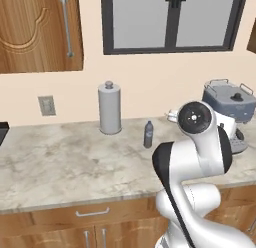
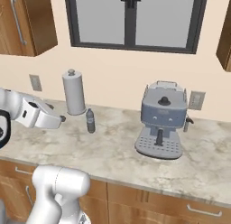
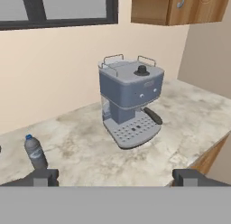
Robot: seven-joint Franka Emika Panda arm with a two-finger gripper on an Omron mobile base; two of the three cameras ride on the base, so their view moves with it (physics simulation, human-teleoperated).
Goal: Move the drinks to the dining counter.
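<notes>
With the gripper [image 3: 115, 177] spread wide and empty above the counter [image 1: 55, 162], the approach is judged the step in hand: the water bottle [image 1: 148, 134] standing upright beside the canister [image 1: 109, 108] must be reached and clasped.

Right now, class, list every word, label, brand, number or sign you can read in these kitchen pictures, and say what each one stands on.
No text can be read anywhere.
Water bottle: no label shows; its body looks plain.
Coffee machine: a small dark mark on its front panel, too blurred to read.
Grey canister: plain.
Wall outlet: no markings visible.
</notes>
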